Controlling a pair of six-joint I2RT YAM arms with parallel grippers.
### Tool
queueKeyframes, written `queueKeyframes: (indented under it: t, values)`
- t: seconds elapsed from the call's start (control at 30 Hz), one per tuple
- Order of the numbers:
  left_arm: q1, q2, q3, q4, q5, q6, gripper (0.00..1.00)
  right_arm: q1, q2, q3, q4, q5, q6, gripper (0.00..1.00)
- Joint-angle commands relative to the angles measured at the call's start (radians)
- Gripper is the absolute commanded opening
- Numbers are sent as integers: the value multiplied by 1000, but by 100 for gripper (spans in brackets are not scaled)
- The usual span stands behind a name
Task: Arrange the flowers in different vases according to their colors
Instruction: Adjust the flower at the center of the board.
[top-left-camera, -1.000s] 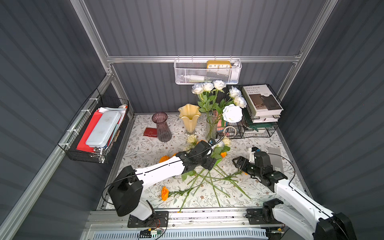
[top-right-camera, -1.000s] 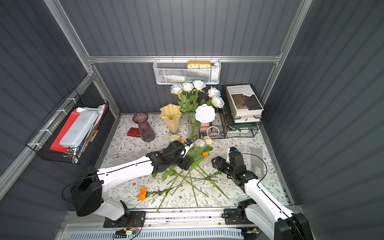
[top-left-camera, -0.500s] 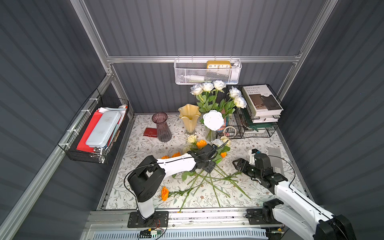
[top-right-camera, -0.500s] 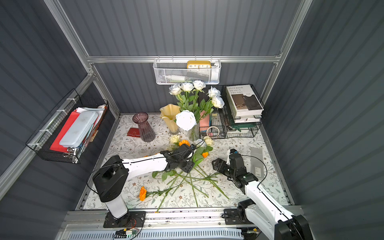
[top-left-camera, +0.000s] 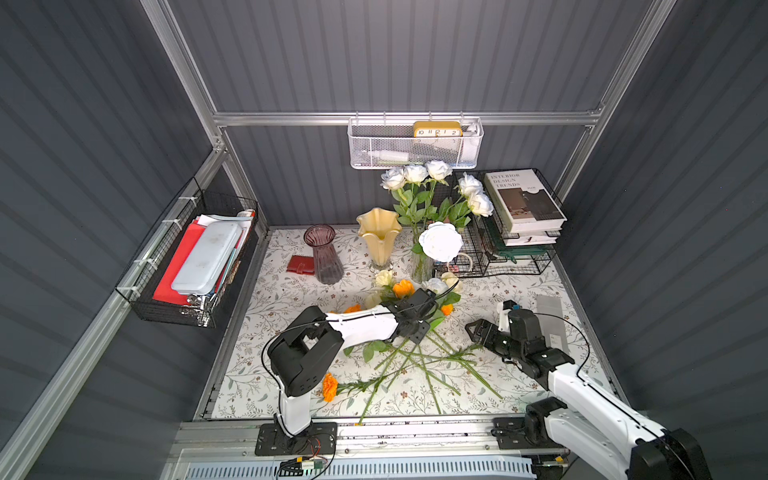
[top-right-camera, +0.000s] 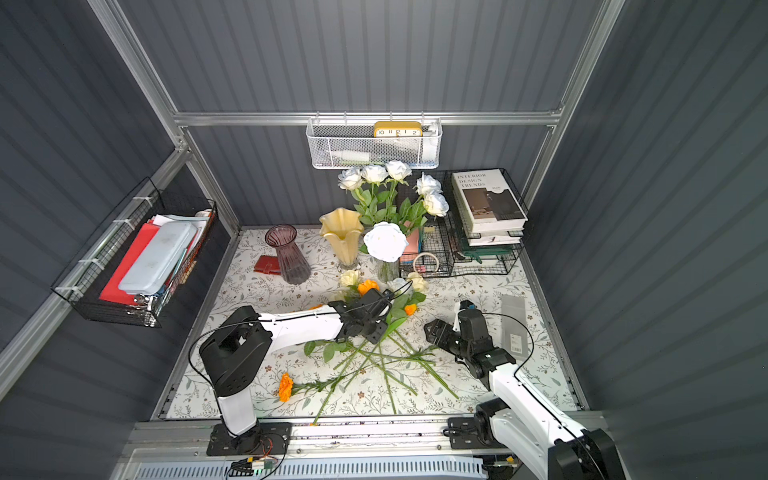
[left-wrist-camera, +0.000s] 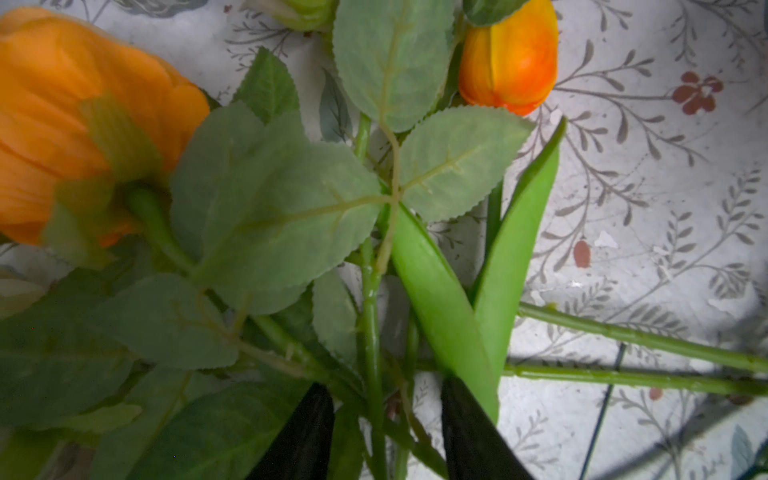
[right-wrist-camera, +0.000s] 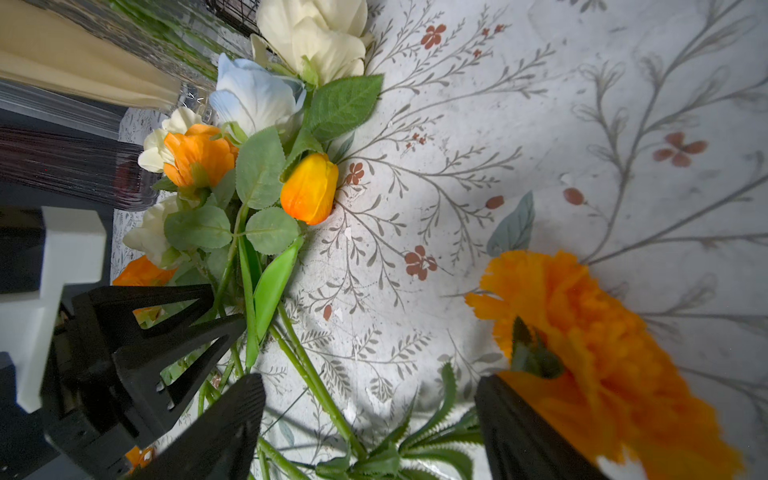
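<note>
Only white roses (top-left-camera: 415, 174) are in the clear vase (top-left-camera: 422, 270); purple vase (top-left-camera: 326, 257) and yellow vase (top-left-camera: 378, 237) look empty, orange and cream flowers (top-left-camera: 403, 288) lie loose, left gripper (left-wrist-camera: 386, 386) narrow astride stems (left-wrist-camera: 372, 332), grip unclear, right gripper (right-wrist-camera: 368, 379) wide.

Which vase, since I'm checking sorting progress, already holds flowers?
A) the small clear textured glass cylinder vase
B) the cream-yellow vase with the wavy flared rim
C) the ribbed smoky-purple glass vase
A: the white roses stand with their green stems in the small clear textured glass cylinder vase, while the ribbed smoky-purple glass vase and the cream-yellow wavy-rimmed vase show empty mouths.
</note>
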Motion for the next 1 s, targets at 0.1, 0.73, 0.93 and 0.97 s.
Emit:
queueKeyframes:
  t: [0.1,0.73,0.93,0.97]
  values:
    - [21,-14,16,5,-42,9,32,-3,-3,-12,10,-8,-13,85]
    - [41,-79,3,72,-31,80,9,-3,6,-15,27,-8,-12,85]
    - [42,-77,9,74,2,94,11,-3,16,-12,29,-8,-15,85]
    - [41,-73,10,75,4,95,12,-3,17,-11,29,-7,-16,85]
